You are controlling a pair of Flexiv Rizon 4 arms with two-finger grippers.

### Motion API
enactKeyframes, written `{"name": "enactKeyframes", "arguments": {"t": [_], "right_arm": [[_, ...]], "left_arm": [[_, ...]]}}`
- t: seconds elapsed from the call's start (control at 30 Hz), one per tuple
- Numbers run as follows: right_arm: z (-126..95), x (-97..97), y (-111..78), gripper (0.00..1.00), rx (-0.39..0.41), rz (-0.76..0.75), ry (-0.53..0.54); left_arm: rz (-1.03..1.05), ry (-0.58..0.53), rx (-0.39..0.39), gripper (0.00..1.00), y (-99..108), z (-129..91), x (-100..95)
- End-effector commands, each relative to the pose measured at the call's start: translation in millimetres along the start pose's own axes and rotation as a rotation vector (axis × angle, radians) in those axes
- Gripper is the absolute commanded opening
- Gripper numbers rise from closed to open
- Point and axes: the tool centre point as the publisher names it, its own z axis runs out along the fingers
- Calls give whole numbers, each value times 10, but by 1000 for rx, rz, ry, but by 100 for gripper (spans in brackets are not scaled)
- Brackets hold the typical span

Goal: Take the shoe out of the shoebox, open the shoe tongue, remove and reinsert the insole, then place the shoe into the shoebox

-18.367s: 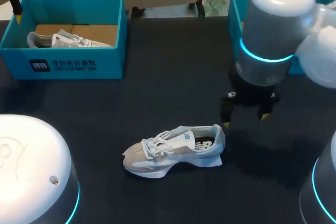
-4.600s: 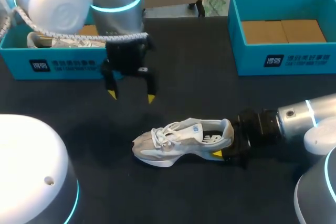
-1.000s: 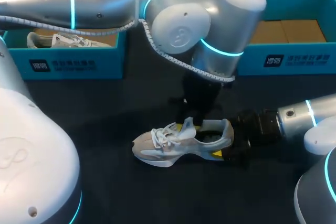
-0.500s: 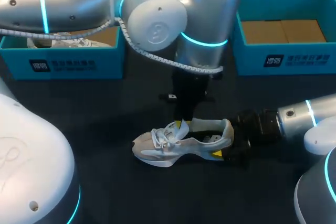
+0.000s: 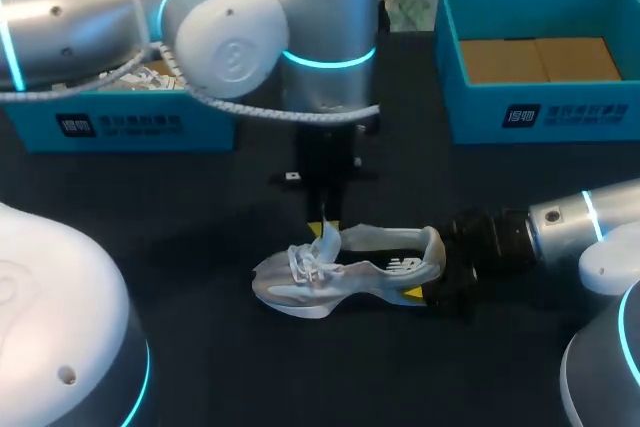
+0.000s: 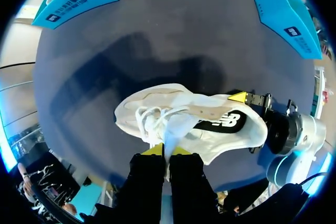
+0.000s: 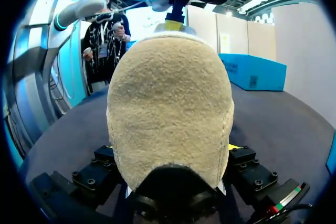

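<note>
A grey and white shoe [image 5: 370,269] lies on its sole on the dark table, toe to the left. My left gripper [image 5: 322,230] comes down from above and is shut on the shoe tongue [image 5: 328,241], holding it up and forward over the laces. In the left wrist view the tongue [image 6: 177,127] runs into the closed yellow tips of that gripper [image 6: 167,150], and the dark insole [image 6: 223,124] shows in the opening. My right gripper [image 5: 432,282] lies low at the heel, fingers on both sides. The tan heel [image 7: 170,114] fills the right wrist view.
A blue shoebox [image 5: 530,112] with a bare cardboard floor stands at the back right. Another blue shoebox [image 5: 120,122] is at the back left, mostly behind my left arm. Bare table lies in front of the shoe and to its left.
My left gripper closed on the tongue and drew it toward the toe, with the arm swinging left. The shoe stayed put, and the right gripper came down to the heel.
</note>
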Motion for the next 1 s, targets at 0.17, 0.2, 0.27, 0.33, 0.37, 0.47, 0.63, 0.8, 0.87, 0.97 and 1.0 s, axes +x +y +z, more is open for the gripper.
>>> {"name": "enactKeyframes", "arguments": {"t": [0.17,0.2,0.27,0.33,0.37,0.47,0.63,0.8,0.87,0.97,1.0], "right_arm": [[-5,11,15,0,4,0,-2],[-5,11,15,0,4,0,-2],[-5,11,15,0,4,0,-2],[-5,11,15,0,4,0,-2],[-5,11,15,0,4,0,-2],[-5,11,15,0,4,0,-2],[-5,11,15,0,4,0,-2],[-5,11,15,0,4,0,-2],[-5,11,15,0,4,0,-2],[-5,11,15,0,4,0,-2],[-5,11,15,0,4,0,-2]], "left_arm": [[16,367,8,0,15,116,-201],[11,375,11,0,15,131,-219],[8,383,8,0,7,155,-251],[1,386,8,0,-9,190,-288],[-1,386,8,0,-14,206,-304],[-7,377,16,0,-21,262,-349],[-25,375,13,0,-60,344,-423],[-43,374,9,0,-98,370,-489],[-45,372,7,0,-95,345,-511],[-22,381,13,38,-65,247,-520],[-10,384,14,45,-49,208,-517]]}}
